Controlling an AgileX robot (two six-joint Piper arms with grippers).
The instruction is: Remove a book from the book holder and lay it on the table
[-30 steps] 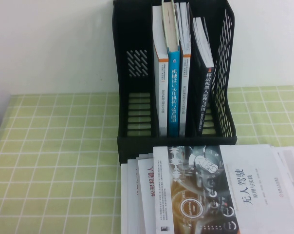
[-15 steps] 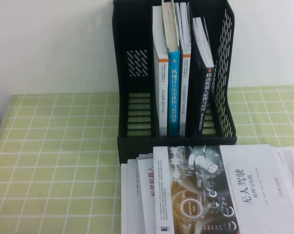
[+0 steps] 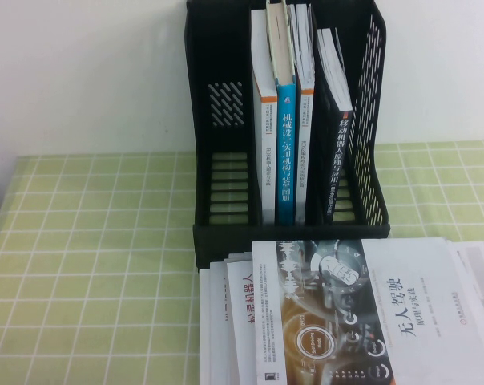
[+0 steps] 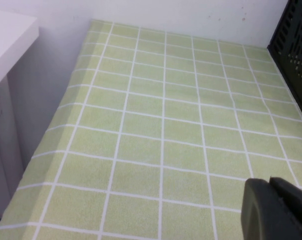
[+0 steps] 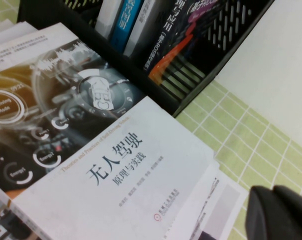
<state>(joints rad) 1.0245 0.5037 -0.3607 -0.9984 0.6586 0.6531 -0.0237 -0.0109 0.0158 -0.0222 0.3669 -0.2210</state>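
A: What is shown in the high view?

B: The book (image 3: 354,317) is seen lying flat, cover up, on a stack of other booklets on the tabletop (image 3: 90,265), just in front of the book holder (image 3: 218,120). Its spine runs parallel to the holder's front, so the long axis lies left to right. Several thinner books are left upright in the holder's middle and right compartments; the left compartment is seen bare. Neither arm is caught in this view.

A: And the left wrist view?

B: Only bare grid cloth is shown, with a corner of the holder at the edge. A dark part of the left gripper (image 4: 276,210) is glimpsed; whether it is released or clenched cannot be told. It is held over the tabletop on the holder's left side, well apart from the book.

A: The right wrist view?

B: The book's cover is filled in close, touching the holder's base. The right gripper (image 5: 278,212) is held just beside the book's outer edge, clenched on nothing.

A: Which arm is nearer?

B: The right one, it is judged; the book lies inward from it, already laid down.
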